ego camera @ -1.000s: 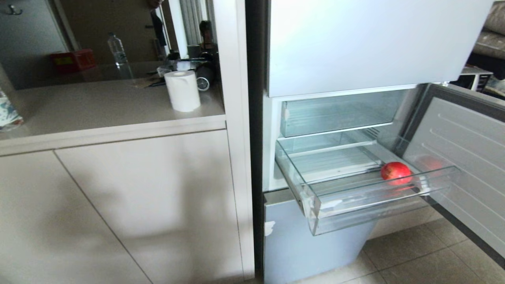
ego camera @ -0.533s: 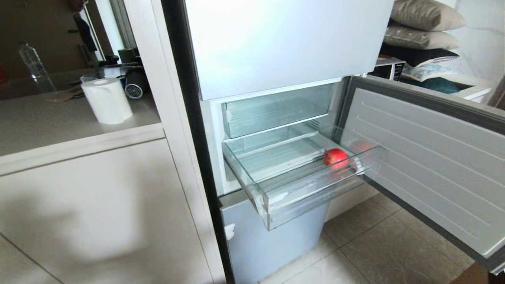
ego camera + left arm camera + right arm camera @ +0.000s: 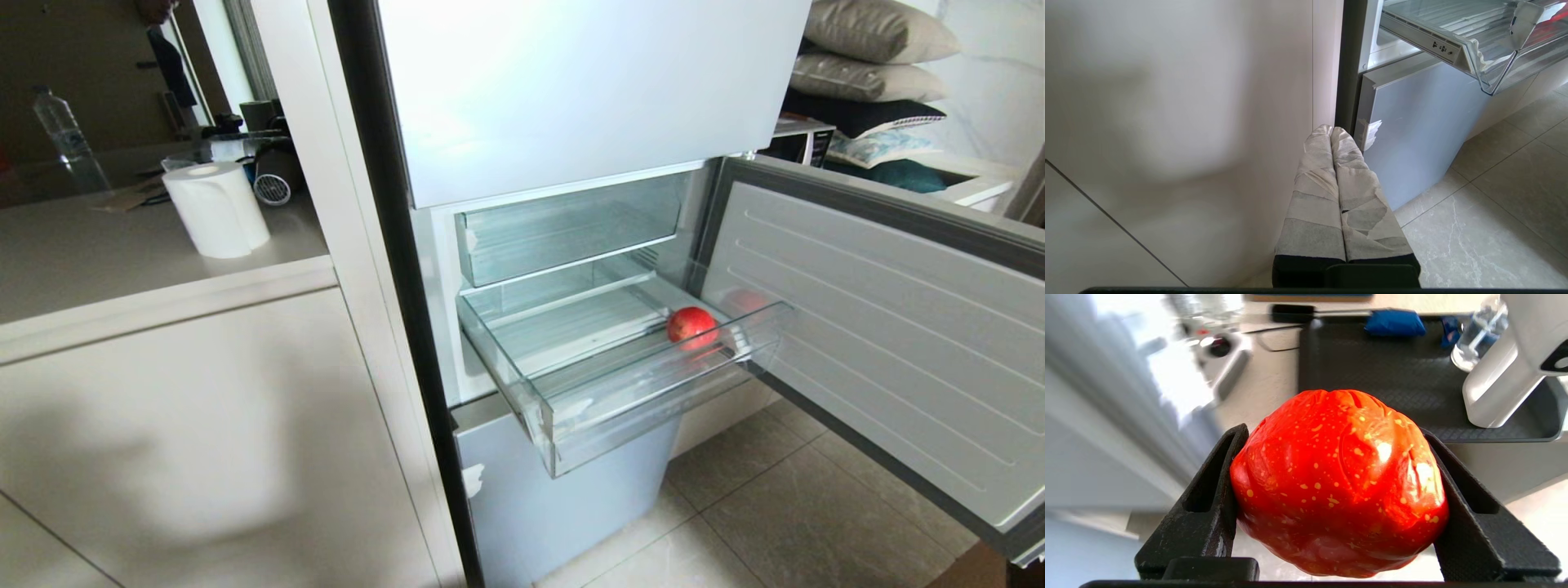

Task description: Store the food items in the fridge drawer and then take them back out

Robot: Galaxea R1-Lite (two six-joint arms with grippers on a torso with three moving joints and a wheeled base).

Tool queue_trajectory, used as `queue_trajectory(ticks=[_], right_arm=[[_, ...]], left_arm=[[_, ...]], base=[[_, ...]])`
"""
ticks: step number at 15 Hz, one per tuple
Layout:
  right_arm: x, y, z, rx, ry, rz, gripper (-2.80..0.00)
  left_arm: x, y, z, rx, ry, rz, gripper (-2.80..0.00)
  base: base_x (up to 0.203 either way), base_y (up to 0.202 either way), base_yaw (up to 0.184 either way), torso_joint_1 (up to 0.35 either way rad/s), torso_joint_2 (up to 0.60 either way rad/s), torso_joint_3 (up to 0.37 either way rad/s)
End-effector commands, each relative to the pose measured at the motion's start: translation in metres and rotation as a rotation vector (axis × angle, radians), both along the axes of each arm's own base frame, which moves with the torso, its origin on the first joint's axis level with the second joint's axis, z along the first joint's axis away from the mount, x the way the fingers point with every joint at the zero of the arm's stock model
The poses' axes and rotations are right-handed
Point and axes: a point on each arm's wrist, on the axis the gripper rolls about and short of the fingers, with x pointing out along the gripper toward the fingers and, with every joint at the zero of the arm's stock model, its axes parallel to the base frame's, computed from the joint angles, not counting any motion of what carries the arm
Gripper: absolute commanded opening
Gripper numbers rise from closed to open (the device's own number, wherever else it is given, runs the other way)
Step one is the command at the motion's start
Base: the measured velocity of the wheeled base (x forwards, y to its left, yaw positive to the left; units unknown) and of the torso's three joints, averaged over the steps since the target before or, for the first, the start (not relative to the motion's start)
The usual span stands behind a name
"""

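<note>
Held fruit point(image 3: 1339, 482): red, glossy, round, no long axis, wedged between black fingers point(image 3: 1208, 506) of right gripper point(image 3: 1333, 435), both touching it. I read firm grasp.

Drawer fruit point(image 3: 692, 326): lies in fridge drawer point(image 3: 620, 408), pulled out, at its 3 o'clock end near front wall.

Right gripper outside head view, so I can't tell its bearing to drawer.

Left gripper point(image 3: 1332, 130): clenched, empty, parked low by fridge base.

Count: two fruits, one drawer pulled out.
</note>
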Motion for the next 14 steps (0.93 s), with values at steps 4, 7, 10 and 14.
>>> queue_trajectory(ticks=[4, 7, 10, 14], right_arm=[[0.011, -0.116, -0.049, 0.193, 0.044, -0.149, -2.80], [0.005, -0.170, -0.072, 0.227, 0.048, -0.214, -2.80], [0.001, -0.217, -0.099, 0.242, 0.050, -0.248, -2.80], [-0.004, -0.261, -0.134, 0.277, 0.066, -0.268, -2.80]], left_arm=[[0.000, 0.000, 0.000, 0.000, 0.001, 0.000, -2.80], [0.000, 0.000, 0.000, 0.000, 0.000, 0.000, -2.80], [0.000, 0.000, 0.000, 0.000, 0.000, 0.000, -2.80], [0.000, 0.000, 0.000, 0.000, 0.000, 0.000, -2.80]], base=[[0.000, 0.000, 0.000, 0.000, 0.00, 0.000], [0.000, 0.000, 0.000, 0.000, 0.00, 0.000], [0.000, 0.000, 0.000, 0.000, 0.00, 0.000], [0.000, 0.000, 0.000, 0.000, 0.00, 0.000]])
